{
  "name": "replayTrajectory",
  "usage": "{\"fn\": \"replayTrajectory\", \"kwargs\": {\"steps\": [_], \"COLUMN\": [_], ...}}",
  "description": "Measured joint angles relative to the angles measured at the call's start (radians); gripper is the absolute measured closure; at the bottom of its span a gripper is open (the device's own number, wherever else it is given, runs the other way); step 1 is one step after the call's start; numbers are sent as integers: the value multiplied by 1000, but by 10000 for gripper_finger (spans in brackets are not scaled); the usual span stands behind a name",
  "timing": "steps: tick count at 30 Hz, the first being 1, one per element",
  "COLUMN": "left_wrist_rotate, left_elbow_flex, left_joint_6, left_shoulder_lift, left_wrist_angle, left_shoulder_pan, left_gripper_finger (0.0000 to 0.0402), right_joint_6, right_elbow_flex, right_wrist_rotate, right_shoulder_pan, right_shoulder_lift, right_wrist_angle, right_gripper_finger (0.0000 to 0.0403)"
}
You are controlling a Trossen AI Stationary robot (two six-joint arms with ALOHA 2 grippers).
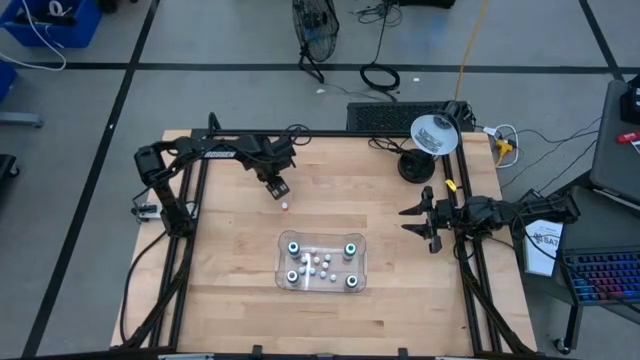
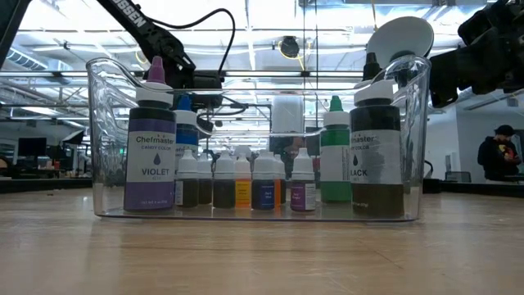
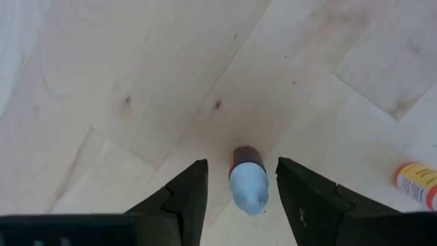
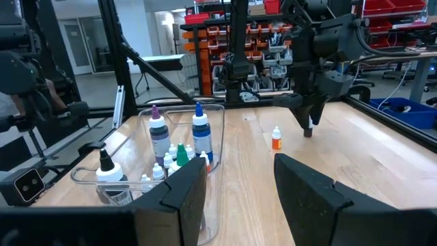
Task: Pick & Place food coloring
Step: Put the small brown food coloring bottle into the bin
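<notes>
Left gripper is down at the wooden table, fingers apart with a small dark bottle with a pale blue cap standing between them; there's a gap on both sides, so it's not clamped. That's toward the back of the table, left of centre. Just beside it stands a tiny orange-labelled bottle with a white cap, upright on the bare wood.

Everything else in the food coloring set sits in the clear rectangular plastic tray near the front middle of the table. Four tall dark-bodied bottles occupy its corners, including the violet-labelled one and the black-labelled one, and a cluster of small white-capped bottles fills the middle.

Right gripper hovers at the table's right edge, well apart from the tray, fingers apart and holding nothing.
</notes>
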Motion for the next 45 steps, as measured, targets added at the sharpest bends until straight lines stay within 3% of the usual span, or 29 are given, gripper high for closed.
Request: {"fn": "replayTrajectory", "kwargs": {"steps": [10, 24, 30, 35, 39, 45], "left_wrist_rotate": [0, 1, -2, -63, -90, -150], "left_elbow_flex": [0, 1, 0, 29, 102, 262], "left_joint_6": [1, -5, 73, 106, 30, -6], "left_shoulder_lift": [0, 0, -37, -157, -255, -266], "left_wrist_angle": [1, 1, -21, -72, -127, -154], "left_shoulder_pan": [0, 0, -21, -113, -218, -439], "left_gripper_finger": [238, 337, 341, 341, 341, 341], "right_joint_6": [0, 0, 0, 0, 0, 0], "right_elbow_flex": [0, 0, 0, 0, 0, 0], "right_wrist_rotate": [0, 0, 0, 0, 0, 0], "right_shoulder_pan": [0, 0, 0, 0, 0, 0], "right_shoulder_lift": [0, 0, 0, 1, 4, 5], "right_wrist_angle": [0, 0, 0, 6, 19, 23], "right_gripper_finger": [241, 242, 241, 243, 242, 242]}}
